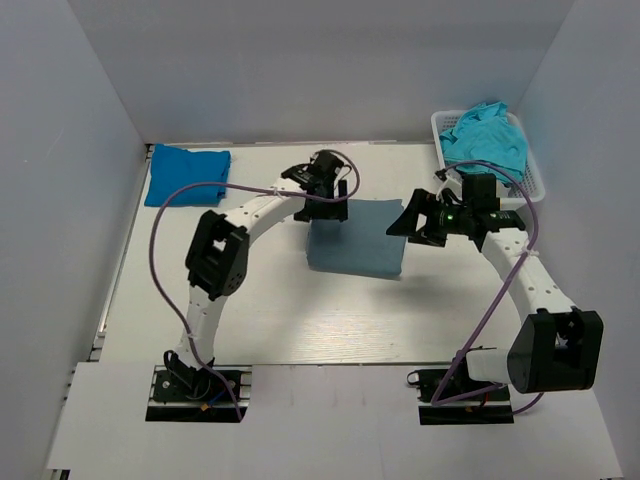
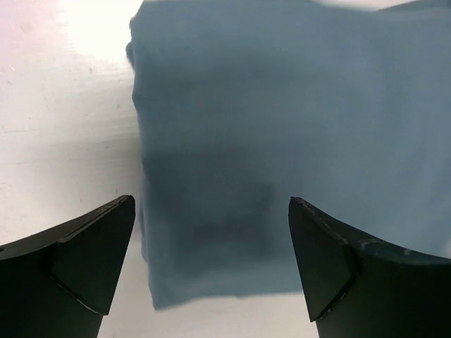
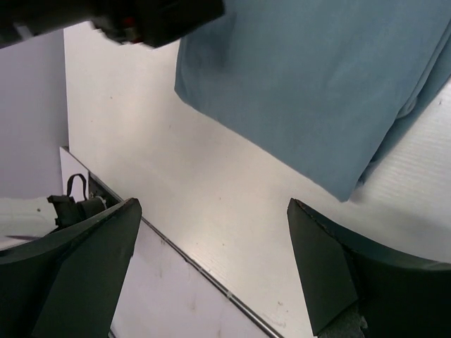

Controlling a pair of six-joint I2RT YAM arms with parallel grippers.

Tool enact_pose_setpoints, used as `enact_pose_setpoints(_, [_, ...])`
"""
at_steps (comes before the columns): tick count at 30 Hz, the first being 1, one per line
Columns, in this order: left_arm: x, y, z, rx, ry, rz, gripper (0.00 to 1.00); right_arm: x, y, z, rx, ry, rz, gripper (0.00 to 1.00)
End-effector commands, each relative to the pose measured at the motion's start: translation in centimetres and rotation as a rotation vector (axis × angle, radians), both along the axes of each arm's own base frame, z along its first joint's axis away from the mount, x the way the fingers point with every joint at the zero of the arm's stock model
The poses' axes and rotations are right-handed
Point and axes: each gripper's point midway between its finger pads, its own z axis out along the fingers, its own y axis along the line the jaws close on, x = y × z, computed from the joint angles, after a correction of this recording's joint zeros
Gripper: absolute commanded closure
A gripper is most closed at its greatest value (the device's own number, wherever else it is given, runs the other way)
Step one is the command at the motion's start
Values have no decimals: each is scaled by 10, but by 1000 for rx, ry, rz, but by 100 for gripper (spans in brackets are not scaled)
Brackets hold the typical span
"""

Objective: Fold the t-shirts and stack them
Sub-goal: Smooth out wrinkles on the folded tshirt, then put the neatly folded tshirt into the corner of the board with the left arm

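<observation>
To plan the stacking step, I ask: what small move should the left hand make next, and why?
Probably lower the open left hand onto the edge of the grey-blue shirt and close. That shirt looks folded, the empty hand hovers astride its edge, and the bright blue shirt lies folded at the far-left corner, a likely stack.

Both arms are shown rising from their bases and arched inward toward the middle. The left arm (image 1: 222, 255) is bent at the elbow and reached forward and rightward, with the left hand (image 1: 326, 205) turned downward. Its fingers (image 2: 84, 253) are seen spread wide apart. The right arm (image 1: 530, 285) is curved leftward, and the right hand (image 1: 412, 222) is pointed toward the left one (the two are near, not touching). Its fingers (image 3: 77, 267) are likewise parted widely.
</observation>
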Motion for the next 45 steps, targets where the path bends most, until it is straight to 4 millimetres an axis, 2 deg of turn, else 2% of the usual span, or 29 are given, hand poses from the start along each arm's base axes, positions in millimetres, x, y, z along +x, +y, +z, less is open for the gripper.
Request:
enact_pose_setpoints(1, [-10,24,-21,144,77,25,0,-7,-3,22,-9,-36,16,10])
enact_pose_setpoints(2, [-6,30,-20,149,71,51,0,-8,-5,21,-19,-30,7,10])
enact_pose_setpoints(3, [-12,34,-29,165,92,50,0,-8,-6,21,-28,-37,2,10])
enact_pose_setpoints(5, [-11,30,-32,140,79,44,0,-9,-9,19,-44,-38,-3,10])
enact_pose_setpoints(6, [-16,30,-42,136,98,36,0,-9,-9,16,-50,-32,-6,10])
enact_pose_setpoints(11, [-20,6,-63,83,133,-61,0,-13,-10,5,-55,-1,-1,10])
enact_pose_setpoints(13, [-32,-10,-71,61,162,-117,0,-13,-11,2,-62,5,-6,10])
enact_pose_setpoints(16, [-35,-19,-82,28,185,-162,0,-12,-13,0,-73,7,-14,10])
enact_pose_setpoints(18, [-37,-18,-95,35,197,-161,4,-12,-14,-1,-79,7,-23,10])
enact_pose_setpoints(23, [-57,-18,-129,11,277,-191,15,-11,-19,-4,-107,7,-45,10])
enact_pose_setpoints(25, [-60,-18,-132,3,287,-197,24,-10,-20,-4,-113,6,-50,10])
enact_pose_setpoints(26, [-62,-19,-134,-6,289,-201,36,-10,-21,-3,-113,3,-57,10])
enact_pose_setpoints(28, [-60,-20,-137,-13,277,-203,55,-10,-23,-8,-128,8,-60,10])
enact_pose_setpoints(29, [-57,-17,-137,-11,275,-202,81,-10,-24,-9,-132,9,-67,10])
enact_pose_setpoints(30, [-59,-15,-138,-6,283,-201,96,-9,-26,-11,-143,15,-75,10])
enact_pose_setpoints(31, [-49,-12,-128,-9,261,-183,100,-10,-28,-15,-154,23,-79,10])
enact_pose_setpoints(32, [-42,-12,-120,9,239,-194,100,-10,-28,-16,-158,23,-82,10])
enact_pose_setpoints(33, [-29,-4,-109,64,179,-175,100,-11,-29,-18,-161,24,-86,10])
enact_pose_setpoints(34, [-14,-1,-86,95,104,-181,100,-11,-30,-20,-164,24,-91,10])
enact_pose_setpoints(37, [11,21,-45,213,-48,-151,100,-11,-32,-22,-174,23,-101,10])
enact_pose_setpoints(38, [19,31,-16,239,-115,-151,100,-12,-33,-25,-179,28,-104,10])
enact_pose_setpoints(39, [28,43,0,293,-178,-114,100,-13,-34,-27,-186,30,-108,10])
enact_pose_setpoints(40, [29,51,11,321,-207,-105,100,-13,-34,-27,-188,28,-111,10])
enact_pose_setpoints(42, [40,72,47,351,-290,-74,100,-13,-37,-30,-198,32,-124,10])
enact_pose_setpoints(45, [44,93,72,386,-331,-83,100,-12,-41,-33,-221,33,-140,10])
